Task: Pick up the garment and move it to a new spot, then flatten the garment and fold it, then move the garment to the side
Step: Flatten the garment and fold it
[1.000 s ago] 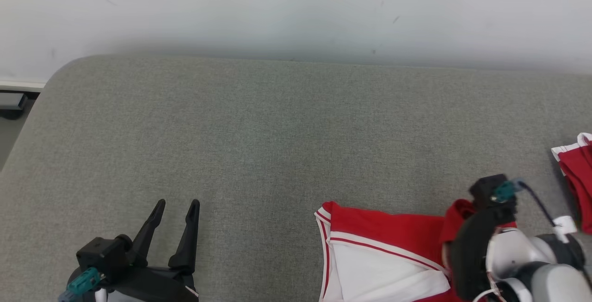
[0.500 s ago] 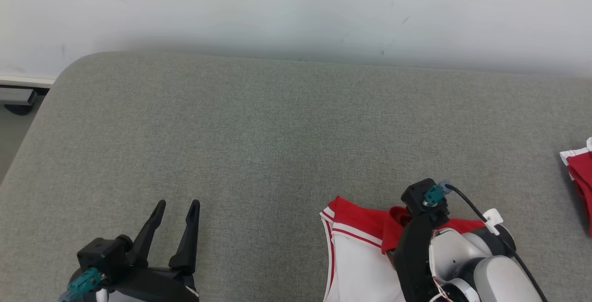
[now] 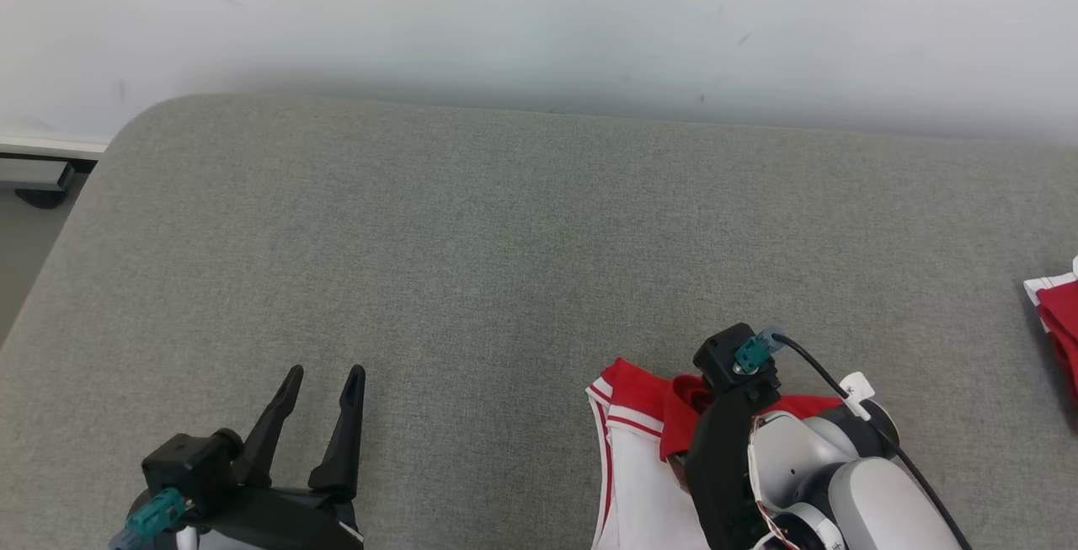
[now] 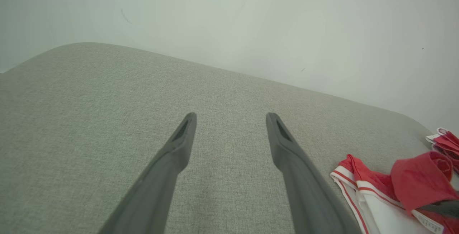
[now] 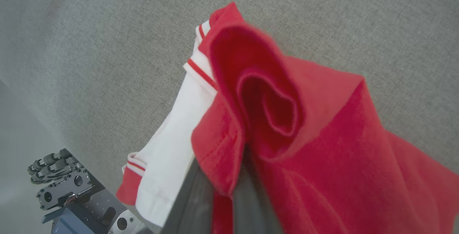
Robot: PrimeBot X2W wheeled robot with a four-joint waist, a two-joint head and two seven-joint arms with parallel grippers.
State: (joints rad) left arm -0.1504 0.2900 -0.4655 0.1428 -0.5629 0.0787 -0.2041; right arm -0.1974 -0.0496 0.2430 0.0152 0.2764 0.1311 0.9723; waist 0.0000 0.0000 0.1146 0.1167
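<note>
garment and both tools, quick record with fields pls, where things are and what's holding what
garment: red and white, mostly flat, partly folded
right tool: shut on garment, red fold draped over its fingers
left tool: open, holding nothing, apart from the garment
surface: grey fabric surface, bare in front of the left tool
other item: second red and white cloth at the far right edge
stage: drawing the held fold to the left, low over the surface
</note>
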